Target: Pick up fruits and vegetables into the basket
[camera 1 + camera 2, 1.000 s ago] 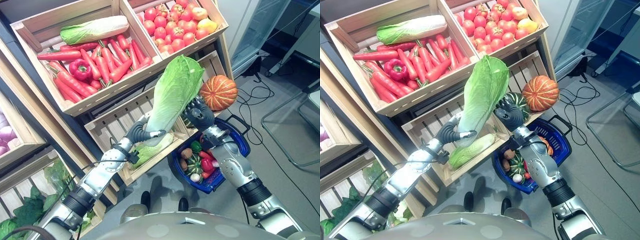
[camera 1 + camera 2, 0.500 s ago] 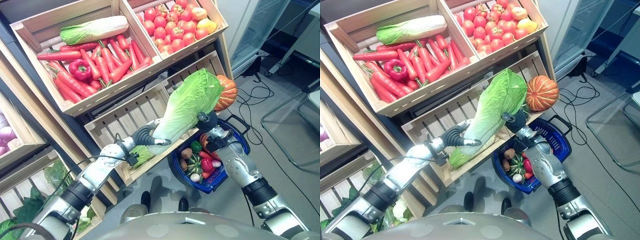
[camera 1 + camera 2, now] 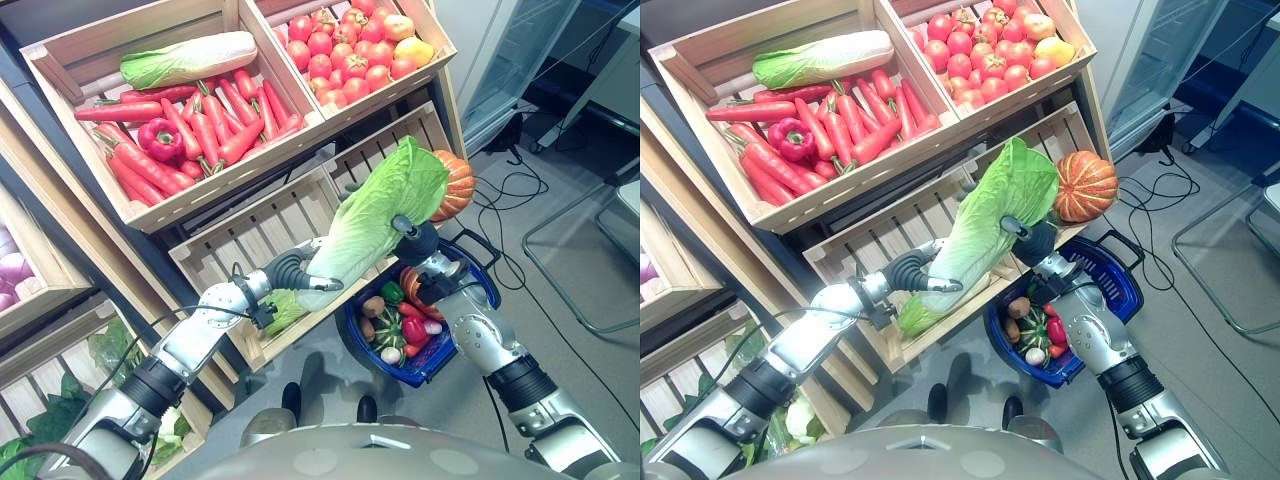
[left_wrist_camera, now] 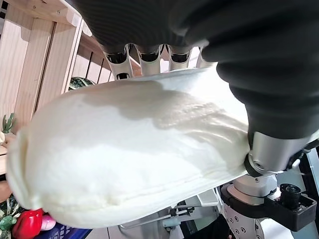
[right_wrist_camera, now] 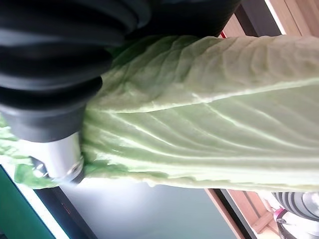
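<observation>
A big green napa cabbage (image 3: 372, 222) hangs slanted in the air in front of the lower crate, its leafy top toward the pumpkin. My left hand (image 3: 291, 272) is shut on its white stem end (image 4: 134, 149), with the fingers (image 4: 144, 55) curled behind it. At the leafy end, my right hand (image 3: 417, 243) is closing on the cabbage (image 5: 209, 114), one finger lying over the front of the leaves. Just below the right hand, the blue basket (image 3: 486, 278) stands on the floor with several vegetables in it.
The top crate (image 3: 60, 60) holds carrots, a red pepper (image 3: 160, 138) and another cabbage (image 3: 190, 58); beside it are tomatoes (image 3: 350, 45). A pumpkin (image 3: 1085, 186) rests at the lower crate's right end. One more cabbage (image 3: 920, 312) lies in that crate. Cables and a metal frame (image 3: 585, 250) occupy the floor at right.
The cabbage has tipped from nearly upright to slanting right. It now covers part of the pumpkin in the left eye view.
</observation>
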{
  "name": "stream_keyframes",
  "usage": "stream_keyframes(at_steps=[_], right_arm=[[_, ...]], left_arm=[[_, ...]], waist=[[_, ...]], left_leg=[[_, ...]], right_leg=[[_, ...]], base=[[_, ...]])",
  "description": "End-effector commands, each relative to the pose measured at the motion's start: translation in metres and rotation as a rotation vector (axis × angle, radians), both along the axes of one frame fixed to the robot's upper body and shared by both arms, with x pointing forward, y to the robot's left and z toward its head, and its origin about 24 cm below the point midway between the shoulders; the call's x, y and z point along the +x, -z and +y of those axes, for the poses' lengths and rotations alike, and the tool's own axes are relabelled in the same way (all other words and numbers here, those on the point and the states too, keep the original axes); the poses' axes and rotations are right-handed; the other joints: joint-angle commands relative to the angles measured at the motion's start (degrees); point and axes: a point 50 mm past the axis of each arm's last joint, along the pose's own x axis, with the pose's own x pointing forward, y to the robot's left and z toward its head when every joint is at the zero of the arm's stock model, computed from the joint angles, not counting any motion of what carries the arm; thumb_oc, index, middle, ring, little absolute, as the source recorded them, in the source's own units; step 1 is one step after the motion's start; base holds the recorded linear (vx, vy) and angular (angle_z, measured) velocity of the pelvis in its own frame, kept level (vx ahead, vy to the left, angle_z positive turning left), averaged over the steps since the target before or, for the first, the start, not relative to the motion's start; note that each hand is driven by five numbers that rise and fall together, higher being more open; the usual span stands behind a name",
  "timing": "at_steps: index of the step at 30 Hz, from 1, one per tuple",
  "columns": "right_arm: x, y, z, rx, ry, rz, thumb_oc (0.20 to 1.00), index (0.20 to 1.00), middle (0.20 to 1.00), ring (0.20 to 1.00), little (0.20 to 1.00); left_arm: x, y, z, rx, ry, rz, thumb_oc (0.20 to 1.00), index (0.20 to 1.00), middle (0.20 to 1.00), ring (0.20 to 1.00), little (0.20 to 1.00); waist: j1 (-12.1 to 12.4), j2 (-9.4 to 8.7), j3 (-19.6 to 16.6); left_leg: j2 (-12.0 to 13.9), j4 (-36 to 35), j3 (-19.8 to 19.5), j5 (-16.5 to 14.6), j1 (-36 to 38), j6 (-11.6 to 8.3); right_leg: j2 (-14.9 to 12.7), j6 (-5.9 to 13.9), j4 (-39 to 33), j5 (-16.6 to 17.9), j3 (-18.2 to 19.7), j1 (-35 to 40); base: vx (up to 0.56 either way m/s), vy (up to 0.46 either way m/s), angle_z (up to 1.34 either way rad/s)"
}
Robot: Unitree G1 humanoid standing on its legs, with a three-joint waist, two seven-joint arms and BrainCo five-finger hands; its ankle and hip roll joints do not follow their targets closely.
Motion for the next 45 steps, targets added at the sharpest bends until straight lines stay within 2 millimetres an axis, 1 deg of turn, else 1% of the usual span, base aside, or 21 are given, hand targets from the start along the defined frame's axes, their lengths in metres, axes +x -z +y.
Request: stream_keyframes(at_steps=[1, 7, 12, 13, 14, 15, 17, 20, 23, 24, 26, 27, 28, 31, 33, 35, 39, 40, 42, 43, 45], right_arm=[[-0.007, -0.046, 0.050, 0.153, -0.250, -0.221, 0.200, 0.200, 0.200, 0.200, 0.200], [-0.003, -0.039, 0.042, 0.180, -0.131, -0.163, 0.200, 0.200, 0.200, 0.200, 0.200], [0.002, -0.026, 0.026, 0.188, 0.028, -0.101, 0.200, 0.200, 0.200, 0.200, 0.200], [0.002, -0.025, 0.026, 0.187, 0.032, -0.100, 0.200, 0.200, 0.200, 0.200, 0.200], [0.004, -0.023, 0.021, 0.181, 0.067, -0.088, 0.200, 0.200, 0.200, 0.200, 0.200], [0.007, -0.018, 0.014, 0.180, 0.129, -0.062, 0.200, 0.200, 0.200, 0.200, 0.200], [0.008, -0.016, 0.009, 0.179, 0.157, -0.054, 0.200, 0.200, 0.200, 0.200, 0.200], [0.014, -0.008, -0.011, 0.192, 0.290, -0.026, 0.200, 0.200, 0.200, 0.200, 0.200], [0.023, -0.009, -0.030, 0.216, 0.429, -0.013, 0.200, 0.200, 0.200, 0.200, 0.200], [0.023, -0.009, -0.030, 0.216, 0.429, -0.013, 0.200, 0.200, 0.200, 0.200, 0.200], [0.030, -0.006, -0.053, 0.237, 0.596, 0.007, 0.200, 0.200, 0.200, 0.200, 0.200], [0.036, -0.009, -0.068, 0.256, 0.693, 0.014, 0.200, 0.200, 0.200, 0.200, 0.200], [0.039, -0.010, -0.077, 0.277, 0.745, 0.020, 0.200, 0.200, 0.200, 0.200, 0.200], [0.049, -0.013, -0.101, 0.336, 0.908, 0.052, 0.200, 0.200, 0.200, 0.200, 0.200], [0.052, -0.017, -0.113, 0.372, 0.994, 0.073, 0.200, 0.200, 0.200, 0.200, 0.200], [0.055, -0.019, -0.121, 0.384, 1.054, 0.082, 0.200, 0.200, 0.200, 0.200, 0.200], [0.069, -0.040, -0.140, 0.396, 1.206, 0.067, 0.200, 0.200, 0.200, 0.200, 0.200], [0.071, -0.045, -0.149, 0.411, 1.249, 0.077, 0.200, 0.200, 0.200, 0.200, 0.200], [0.075, -0.052, -0.157, 0.430, 1.279, 0.071, 0.200, 0.200, 0.200, 0.200, 0.200], [0.079, -0.061, -0.163, 0.436, 1.311, 0.068, 0.200, 0.200, 0.200, 0.200, 0.200], [0.083, -0.069, -0.167, 0.436, 1.338, 0.066, 0.200, 0.200, 0.200, 0.200, 0.200]], left_arm=[[0.002, 0.000, -0.020, 0.066, 0.108, -0.014, 0.200, 0.200, 0.200, 0.200, 0.200], [0.004, 0.009, -0.010, 0.137, 0.021, -0.014, 0.200, 0.200, 0.200, 0.200, 0.200], [0.009, 0.018, 0.010, 0.217, -0.113, -0.028, 0.200, 0.200, 0.200, 0.200, 0.200], [0.009, 0.018, 0.010, 0.219, -0.117, -0.030, 0.256, 0.256, 0.256, 0.256, 0.256], [0.011, 0.018, 0.015, 0.232, -0.147, -0.042, 0.504, 0.504, 0.504, 0.504, 0.504], [0.014, 0.017, 0.021, 0.256, -0.196, -0.073, 1.000, 1.000, 1.000, 1.000, 1.000], [0.015, 0.017, 0.025, 0.258, -0.221, -0.082, 1.000, 1.000, 1.000, 1.000, 1.000], [0.022, 0.009, 0.045, 0.286, -0.357, -0.172, 1.000, 1.000, 1.000, 1.000, 1.000], [0.032, -0.002, 0.062, 0.294, -0.495, -0.274, 1.000, 1.000, 1.000, 1.000, 1.000], [0.032, -0.002, 0.062, 0.294, -0.495, -0.274, 1.000, 1.000, 1.000, 1.000, 1.000], [0.038, -0.014, 0.078, 0.290, -0.632, -0.388, 1.000, 1.000, 1.000, 1.000, 1.000], [0.044, -0.025, 0.085, 0.266, -0.706, -0.465, 1.000, 1.000, 1.000, 1.000, 1.000], [0.047, -0.031, 0.087, 0.252, -0.738, -0.506, 1.000, 1.000, 1.000, 1.000, 1.000], [0.056, -0.046, 0.088, 0.186, -0.820, -0.592, 1.000, 1.000, 1.000, 1.000, 1.000], [0.058, -0.053, 0.087, 0.144, -0.851, -0.623, 1.000, 1.000, 1.000, 1.000, 1.000], [0.058, -0.058, 0.086, 0.113, -0.871, -0.649, 1.000, 1.000, 1.000, 1.000, 1.000], [0.067, -0.075, 0.074, 0.045, -0.891, -0.739, 1.000, 1.000, 1.000, 1.000, 1.000], [0.069, -0.078, 0.070, 0.039, -0.889, -0.759, 1.000, 1.000, 1.000, 1.000, 1.000], [0.073, -0.084, 0.064, 0.020, -0.888, -0.789, 1.000, 1.000, 1.000, 1.000, 1.000], [0.075, -0.090, 0.060, -0.003, -0.893, -0.816, 1.000, 1.000, 1.000, 1.000, 1.000], [0.078, -0.098, 0.056, -0.032, -0.897, -0.847, 1.000, 1.000, 1.000, 1.000, 1.000]], waist=[[-0.7, -1.92, -1.7], [-0.8, -1.88, -1.3], [-0.9, -1.59, 0.2], [-0.9, -1.58, 0.3], [-1.0, -1.54, 0.6], [-1.0, -1.46, 1.2], [-1.0, -1.42, 1.6], [-1.2, -1.22, 4.2], [-1.3, -0.96, 7.4], [-1.3, -0.96, 7.4], [-1.4, -0.54, 10.5], [-1.3, -0.22, 12.8], [-1.3, -0.17, 14.3], [-0.8, -0.44, 18.5], [-0.5, -0.54, 20.2], [-0.1, -0.45, 21.4], [0.5, -0.12, 24.3], [0.6, -0.03, 24.3], [0.9, 0.30, 24.3], [1.2, 0.46, 24.3], [1.5, 0.67, 24.3]], left_leg=[[-2.2, 0.1, 1.0, -5.7, 0.7, 2.94], [-2.3, 0.1, 1.1, -5.2, 0.2, 3.00], [-2.2, 0.1, 1.6, -5.3, -0.2, 3.02], [-2.2, 0.1, 1.6, -5.3, -0.2, 3.02], [-2.2, 0.1, 1.6, -5.2, -0.4, 3.04], [-2.2, 0.1, 1.8, -5.2, -0.7, 3.03], [-2.2, 0.1, 1.8, -5.1, -0.8, 3.01], [-2.0, 1.5, 2.2, -5.1, -2.6, 3.03], [-2.0, 3.1, 2.5, -5.1, -5.1, 2.95], [-2.0, 3.1, 2.5, -5.1, -5.1, 2.95], [-2.1, 4.5, 2.5, -4.9, -7.1, 2.85], [-2.3, 6.9, 2.8, -5.1, -9.3, 2.65], [-2.3, 9.6, 3.0, -5.3, -11.4, 2.28], [-2.3, 20.2, 2.7, -7.7, -19.0, 1.40], [-2.0, 24.8, 2.2, -8.8, -22.4, 0.77], [-2.0, 27.3, 1.8, -9.3, -24.9, 0.22], [-2.1, 32.6, 1.9, -10.6, -31.2, -0.72], [-2.3, 34.1, 2.3, -11.0, -33.5, -0.84], [-2.8, 36.0, 2.3, -11.6, -36.7, -0.75], [-3.3, 37.5, 2.7, -12.1, -38.9, -0.38], [-3.7, 39.7, 3.1, -12.9, -41.6, -0.03]], right_leg=[[-2.8, 5.61, 0.2, 0.6, 2.0, -1.3], [-2.7, 5.48, 0.2, 1.0, 2.2, -1.9], [-2.6, 5.42, 0.2, 0.9, 2.1, -2.2], [-2.6, 5.41, 0.2, 0.9, 2.1, -2.2], [-2.6, 5.39, 0.2, 1.0, 2.1, -2.5], [-2.5, 5.29, 0.2, 1.1, 2.1, -2.8], [-2.5, 5.25, 0.3, 1.1, 2.0, -3.0], [-2.3, 4.80, 2.5, 0.4, 2.1, -5.0], [-2.0, 4.28, 4.8, -0.3, 1.9, -7.6], [-2.0, 4.28, 4.8, -0.3, 1.9, -7.6], [-1.6, 3.60, 7.7, -1.4, 1.5, -9.8], [-1.3, 3.09, 10.5, -2.3, 1.2, -11.9], [-1.3, 2.81, 12.7, -2.8, 0.8, -13.6], [-2.2, 2.15, 21.3, -4.5, 0.4, -20.0], [-2.5, 1.88, 24.3, -5.2, 0.4, -22.1], [-2.8, 1.76, 25.8, -5.6, 0.2, -23.5], [-3.1, 1.46, 29.9, -6.6, -0.3, -28.1], [-3.3, 1.38, 31.1, -6.9, -0.5, -30.1], [-3.6, 1.37, 33.5, -7.3, -0.7, -33.4], [-4.0, 1.39, 35.7, -7.6, -1.1, -36.3], [-4.6, 1.48, 38.7, -8.0, -1.3, -39.7]], base=[[0.00, 0.000, 0.00], [0.00, 0.000, 0.00], [0.01, -0.015, -0.04], [-0.02, -0.014, -0.06], [-0.01, -0.016, -0.05], [-0.01, -0.015, -0.04], [0.00, 0.000, 0.00], [-0.10, -0.020, -0.05], [-0.13, -0.018, -0.07], [-0.10, -0.014, -0.08], [-0.19, -0.033, -0.04], [-0.29, -0.044, 0.03], [-0.29, -0.044, 0.03], [-0.21, -0.075, 0.16], [-0.11, -0.066, 0.18], [-0.09, -0.037, 0.05], [-0.13, -0.029, 0.12], [-0.12, -0.018, 0.16], [-0.11, -0.003, 0.15], [-0.10, 0.007, 0.12], [-0.07, 0.018, 0.10]])
